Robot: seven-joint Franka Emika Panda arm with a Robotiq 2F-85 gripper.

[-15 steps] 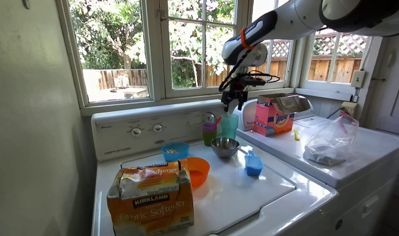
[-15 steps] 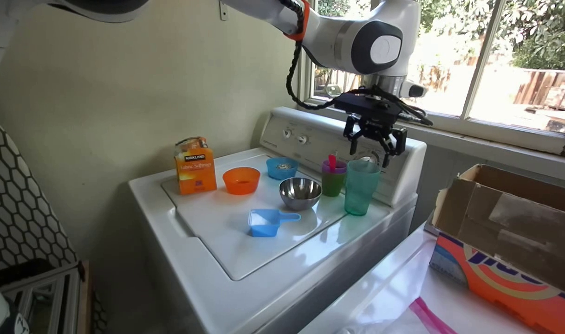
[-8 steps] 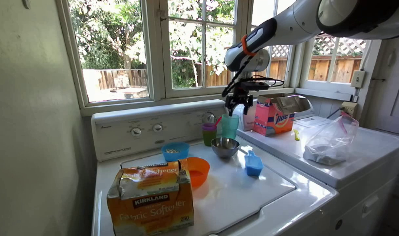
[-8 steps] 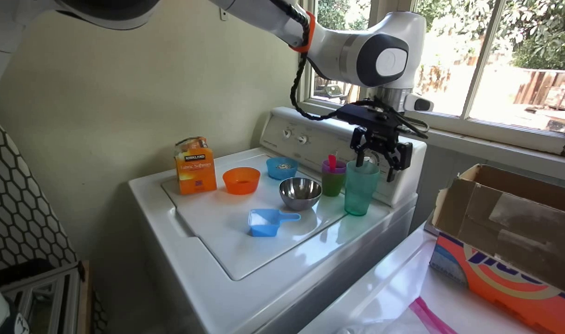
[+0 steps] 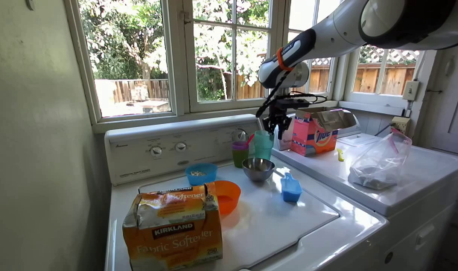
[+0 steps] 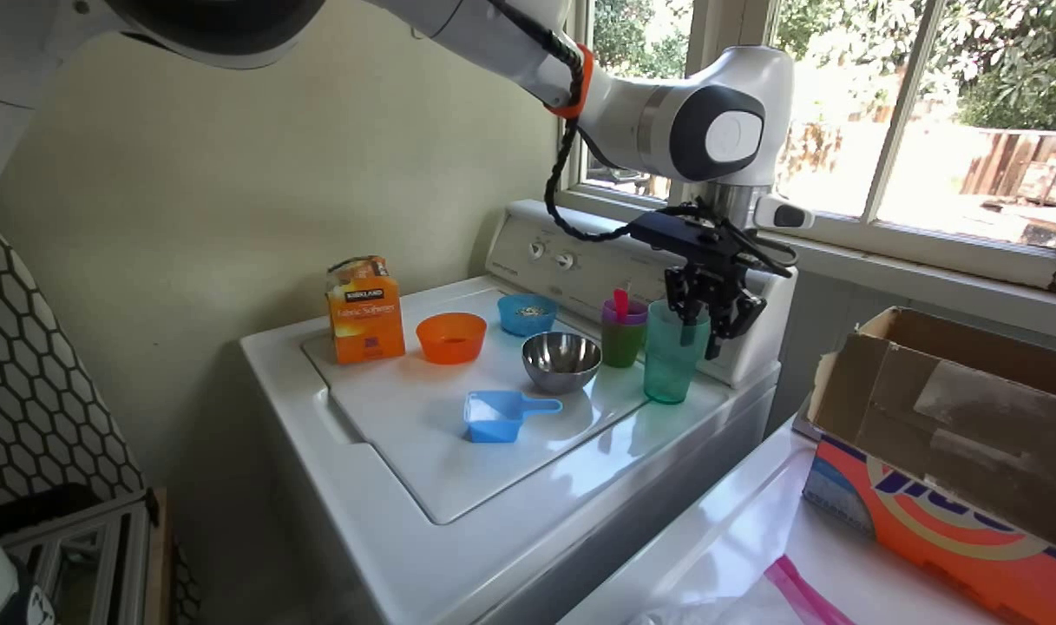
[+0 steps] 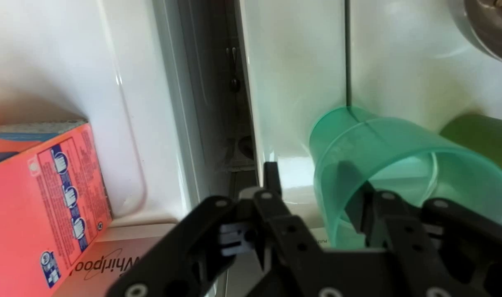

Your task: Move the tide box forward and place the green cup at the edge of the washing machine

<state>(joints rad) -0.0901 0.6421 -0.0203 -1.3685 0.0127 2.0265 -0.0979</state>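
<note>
In both exterior views the green cup [image 5: 263,150] [image 6: 669,369] stands upright at the washing machine's [image 6: 389,434] back corner, beside its control panel. My gripper [image 6: 701,338] [image 7: 310,175] is down at the cup's rim, jaws partly closed. One of its fingers reaches inside the cup [image 7: 370,142]; the other is outside the wall, with a visible gap to it in the wrist view. Nothing is gripped. The orange-pink tide box [image 5: 314,137] [image 7: 48,206] sits with flaps open on the neighbouring white appliance, close to its back panel.
A purple-green cup [image 5: 240,156] with a pink utensil stands beside the green cup, and a metal bowl [image 5: 258,171] sits before them. A blue scoop [image 5: 291,190], blue bowl [image 5: 201,175], orange bowl [image 5: 230,197] and Kirkland box [image 5: 176,233] share the lid. A plastic bag [image 5: 381,165] lies on the neighbouring appliance.
The gripper has come down toward the green cup and shifted slightly, so that one finger is now inside its rim. Its jaws have narrowed. Cup and tide box have stayed put.
</note>
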